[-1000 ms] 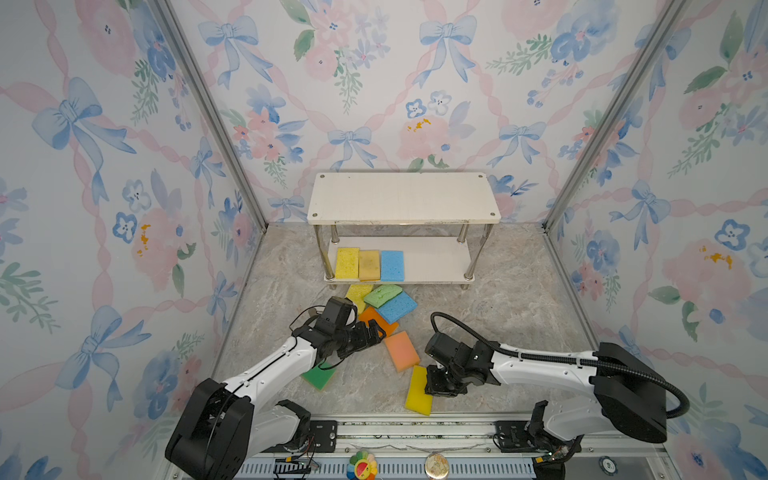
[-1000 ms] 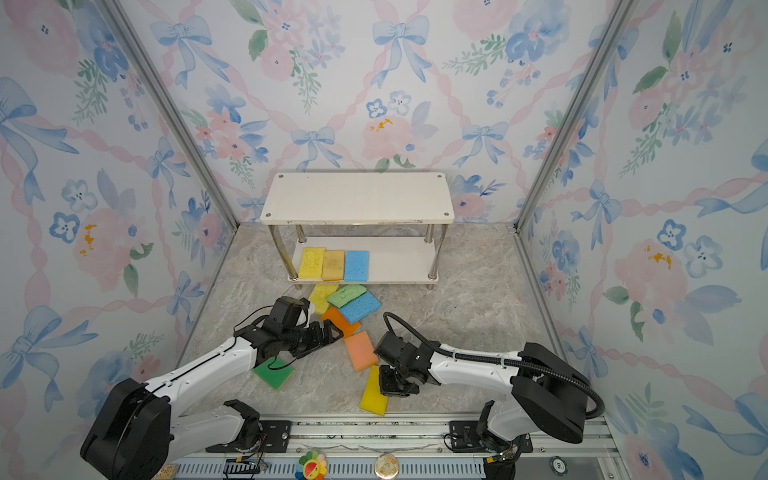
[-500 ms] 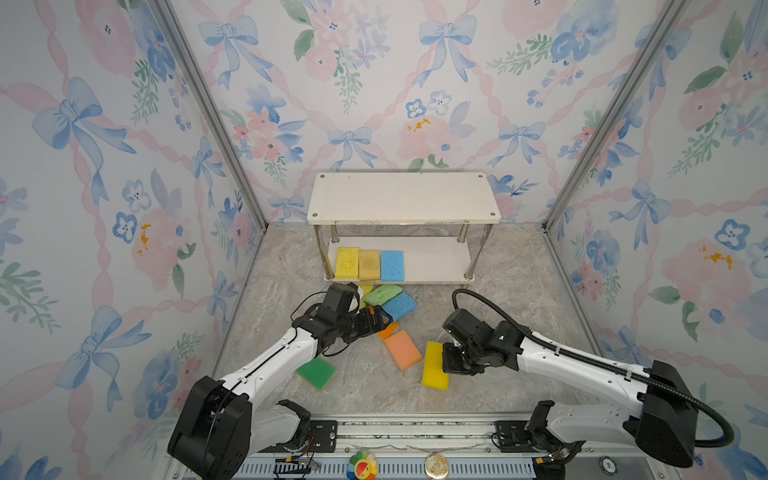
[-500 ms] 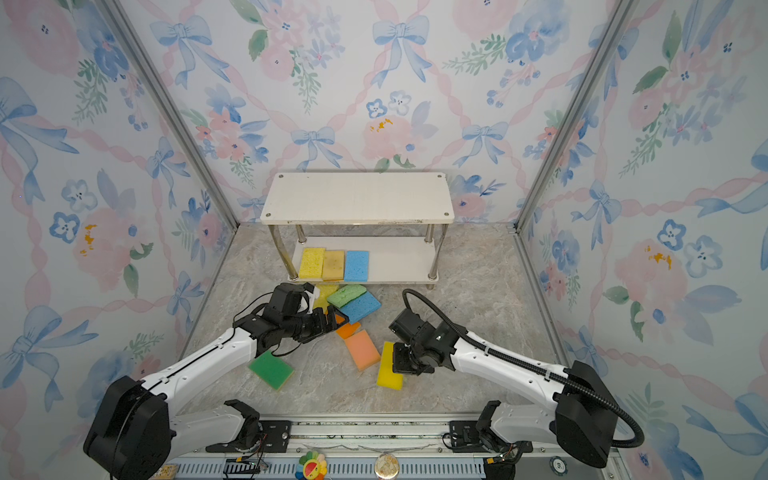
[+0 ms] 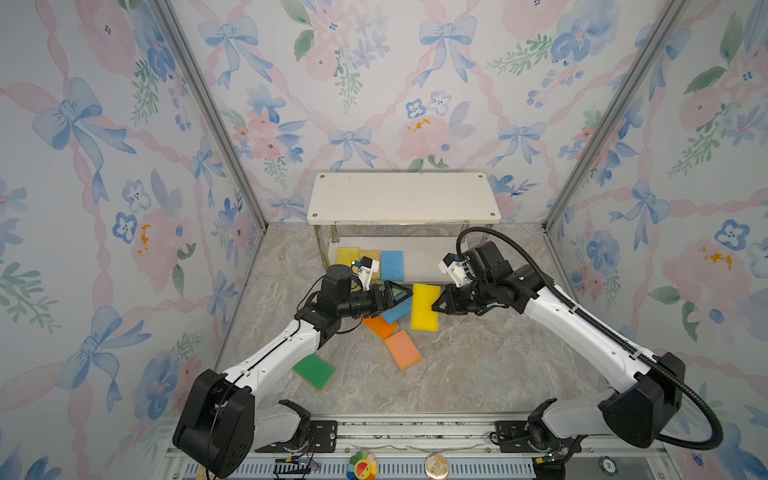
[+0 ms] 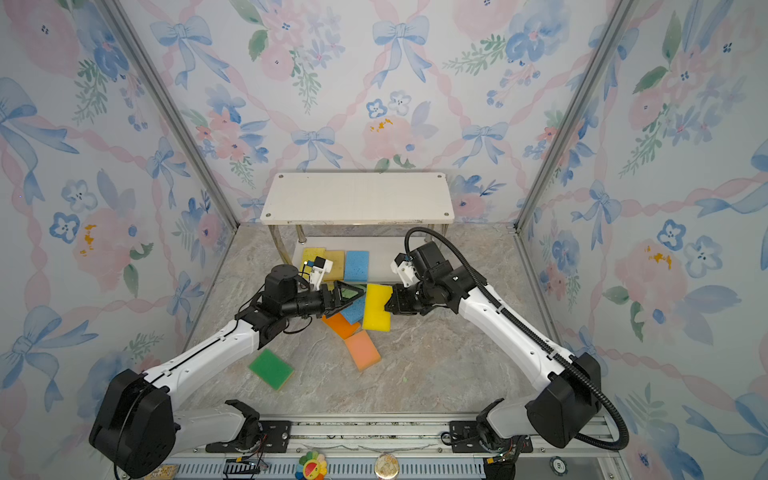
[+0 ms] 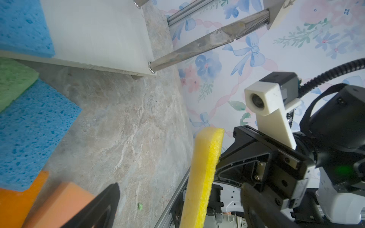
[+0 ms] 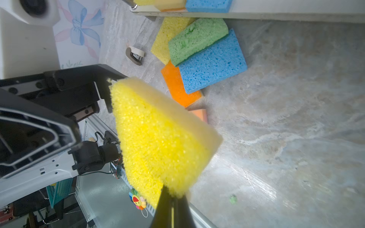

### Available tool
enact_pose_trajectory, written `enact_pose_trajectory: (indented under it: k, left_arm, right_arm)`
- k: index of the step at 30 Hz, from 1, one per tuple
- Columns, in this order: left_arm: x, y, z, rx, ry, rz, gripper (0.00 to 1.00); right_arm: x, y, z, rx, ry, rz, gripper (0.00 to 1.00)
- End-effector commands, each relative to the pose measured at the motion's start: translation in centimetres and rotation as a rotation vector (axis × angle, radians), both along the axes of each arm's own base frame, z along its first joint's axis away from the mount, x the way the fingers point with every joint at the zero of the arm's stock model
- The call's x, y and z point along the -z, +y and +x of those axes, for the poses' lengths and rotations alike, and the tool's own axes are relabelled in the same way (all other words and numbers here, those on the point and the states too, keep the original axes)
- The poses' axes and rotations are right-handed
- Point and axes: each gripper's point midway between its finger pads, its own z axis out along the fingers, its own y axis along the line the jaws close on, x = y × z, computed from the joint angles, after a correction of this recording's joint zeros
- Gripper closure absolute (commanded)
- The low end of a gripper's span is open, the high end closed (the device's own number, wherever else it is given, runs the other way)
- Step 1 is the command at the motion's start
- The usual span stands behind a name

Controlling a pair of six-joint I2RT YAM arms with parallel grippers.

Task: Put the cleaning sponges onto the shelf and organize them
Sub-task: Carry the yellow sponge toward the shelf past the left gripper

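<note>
The right fingers (image 8: 169,209) pinch a yellow sponge (image 5: 424,307) by one edge. It is held off the bench (image 5: 478,365) at mid-frame in both top views, just in front of the shelf (image 5: 403,197). The left fingers (image 7: 94,209) gape empty beside it. This is likely a carry or handover. Next it needs laying on the lower board (image 5: 424,262), right of the shelved blue sponge (image 5: 392,266). The left arm (image 5: 282,353) hides part of the loose pile (image 5: 380,326).

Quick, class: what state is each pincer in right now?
Left pincer: open, gripping nothing.
Right pincer: shut on the yellow sponge.
</note>
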Motion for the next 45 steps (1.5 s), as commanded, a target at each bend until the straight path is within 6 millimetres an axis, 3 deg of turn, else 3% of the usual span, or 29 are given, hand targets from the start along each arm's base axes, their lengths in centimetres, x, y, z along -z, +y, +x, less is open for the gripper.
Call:
enact_pose_trajectory:
  k: [1, 7, 11, 16, 17, 19, 23, 26, 29, 32, 38, 45]
  left_arm:
    - [-1.7, -0.9, -0.3, 0.043, -0.023, -0.055, 0.06]
    - [-2.7, -1.0, -0.5, 0.041, -0.037, -0.105, 0.18]
    - [-2.5, -1.2, -0.8, 0.057, -0.035, -0.119, 0.41]
    - [-2.1, -1.4, -1.0, 0.073, -0.02, -0.118, 0.77]
    - [-1.9, -1.4, -0.8, 0.068, -0.014, -0.116, 0.88]
    - [-1.7, -1.5, -0.6, 0.061, -0.004, -0.113, 1.0]
    - [-2.1, -1.4, 0.2, 0.027, -0.007, -0.117, 1.0]
    - [-2.7, -1.3, 1.0, -0.018, 0.0, -0.136, 1.0]
    - [-3.3, -0.6, 2.2, -0.115, 0.02, -0.18, 1.0]
    - [-4.1, -0.3, 3.0, -0.17, 0.044, -0.24, 1.0]
    - [-5.2, -0.4, 3.6, -0.182, 0.065, -0.306, 1.0]
    - [-6.0, -0.4, 3.2, -0.175, 0.052, -0.326, 1.0]
  right_arm:
    - [-1.0, 1.3, -0.9, -0.1, 0.01, 0.038, 0.96]
    - [-1.1, 3.2, -1.0, -0.149, 0.028, 0.068, 0.96]
    - [-0.7, 3.6, -1.0, -0.159, 0.042, 0.06, 0.96]
    - [-0.7, 3.6, -0.9, -0.148, 0.045, 0.059, 0.95]
    - [-0.8, 3.6, -0.8, -0.142, 0.045, 0.063, 0.93]
    - [-0.9, 3.4, -1.0, -0.132, 0.048, 0.066, 0.86]
    - [-0.6, 1.8, -0.7, -0.028, 0.036, 0.044, 0.59]
    - [-0.3, -0.3, 0.2, 0.154, 0.036, 0.078, 0.49]
    - [-1.6, 0.0, -0.1, 0.241, 0.032, 0.226, 0.39]
    - [-2.2, 0.4, -1.0, 0.225, 0.03, 0.247, 0.29]
    - [-2.4, 0.7, -1.4, 0.215, 0.022, 0.257, 0.28]
    - [-3.2, 1.7, -0.4, 0.218, 0.007, 0.311, 0.34]
